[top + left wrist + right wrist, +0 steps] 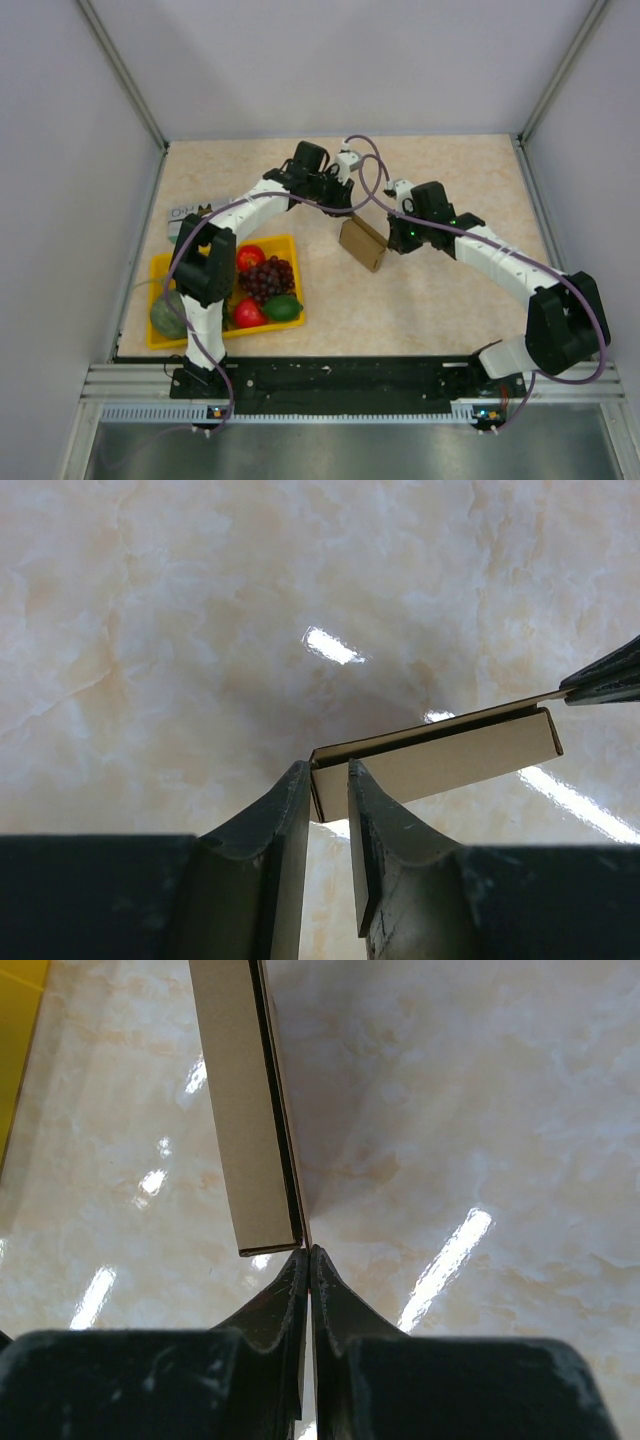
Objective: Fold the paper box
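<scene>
1. Holding the paper box steady with the right arm is the step in hand; it stands on edge at the middle of the desk, right of the yellow tray and not touching it.
2. The box is a brown box already folded up with depth, its lid nearly shut with a dark slit along it, so I judge the folding well along.
3. The left tool has a finger on each side of one end of the box; they are part open, so it is not clamped on that end.
4. The right tool has its fingers pressed together on a single thin flap that runs out past the box's other end; only that sheet is pinched, not the body.
5. The next move, as I judge it, is to draw or swing that flap about its crease, so the box opens or the flap folds over.
6. That calls for a small, steady motion with both tools in step; otherwise the thin flap could slip out or tear, or the box could twist.
7. Which flap this is cannot be told from these views.
</scene>
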Available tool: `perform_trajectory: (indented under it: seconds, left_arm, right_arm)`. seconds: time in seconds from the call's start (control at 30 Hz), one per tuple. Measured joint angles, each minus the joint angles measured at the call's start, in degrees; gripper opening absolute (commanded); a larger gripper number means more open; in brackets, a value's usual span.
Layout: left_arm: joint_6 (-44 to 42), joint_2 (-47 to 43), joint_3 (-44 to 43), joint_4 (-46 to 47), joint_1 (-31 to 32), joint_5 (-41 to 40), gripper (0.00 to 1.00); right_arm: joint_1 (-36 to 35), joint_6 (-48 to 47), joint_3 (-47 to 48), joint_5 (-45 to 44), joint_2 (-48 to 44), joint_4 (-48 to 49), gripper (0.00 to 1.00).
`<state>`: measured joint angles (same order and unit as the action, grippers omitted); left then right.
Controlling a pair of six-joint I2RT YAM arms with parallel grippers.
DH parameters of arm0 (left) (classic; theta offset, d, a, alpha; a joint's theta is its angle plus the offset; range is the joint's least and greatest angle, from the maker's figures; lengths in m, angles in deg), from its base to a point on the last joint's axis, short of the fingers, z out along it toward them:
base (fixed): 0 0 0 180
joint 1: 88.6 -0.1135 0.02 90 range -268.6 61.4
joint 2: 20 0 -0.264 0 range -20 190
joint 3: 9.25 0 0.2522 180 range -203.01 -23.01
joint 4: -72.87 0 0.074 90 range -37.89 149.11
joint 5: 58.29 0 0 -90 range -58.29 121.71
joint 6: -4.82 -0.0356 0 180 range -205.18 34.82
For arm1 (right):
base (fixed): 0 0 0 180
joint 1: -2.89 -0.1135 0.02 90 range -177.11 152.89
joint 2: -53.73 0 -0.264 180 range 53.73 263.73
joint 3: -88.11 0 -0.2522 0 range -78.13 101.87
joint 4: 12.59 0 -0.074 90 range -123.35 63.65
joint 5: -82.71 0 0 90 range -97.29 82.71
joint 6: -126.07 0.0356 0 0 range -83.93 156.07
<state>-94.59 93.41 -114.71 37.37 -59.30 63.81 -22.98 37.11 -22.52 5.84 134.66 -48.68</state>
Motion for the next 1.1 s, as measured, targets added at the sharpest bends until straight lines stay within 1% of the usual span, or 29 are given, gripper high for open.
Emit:
perform_trajectory:
  seconds: [0.2, 0.27, 0.37, 0.47, 0.7, 0.83, 0.93, 1.1]
  left_arm:
    - [-0.2, 0.0, 0.9, 1.0, 0.0, 0.0, 0.23]
    - [-0.2, 0.0, 1.6, 1.2, 0.0, 0.0, 0.25]
    - [-0.1, 0.0, 2.3, 1.2, 0.0, -0.3, 0.38]
    - [0.0, 0.0, 2.6, 1.6, 0.0, -0.6, 0.41]
    - [1.5, 0.0, 2.6, 3.1, -0.8, 0.6, 0.44]
    - [4.4, -0.2, 3.6, 6.1, -3.5, 4.9, 0.43]
    - [5.4, -0.3, 4.1, 7.1, -5.2, 6.7, 0.41]
    - [5.4, -0.3, 4.1, 7.4, -5.7, 8.7, 0.40]
  right_arm:
    - [0.0, 0.0, 0.0, 0.0, 0.0, 0.0, 0.00]
    - [0.0, 0.0, 0.0, 0.0, 0.0, 0.0, 0.00]
    - [0.0, 0.0, 0.0, 0.0, 0.0, 0.0, 0.00]
    - [0.0, 0.0, 0.0, 0.0, 0.0, 0.0, 0.00]
    - [0.0, 0.0, 0.0, 0.0, 0.0, 0.0, 0.00]
    - [0.0, 0.0, 0.0, 0.0, -0.1, 0.0, 0.00]
    - [0.0, 0.0, 0.0, 0.1, -0.2, 0.0, 0.00]
    - [0.0, 0.0, 0.0, 0.3, -0.3, 0.0, 0.00]
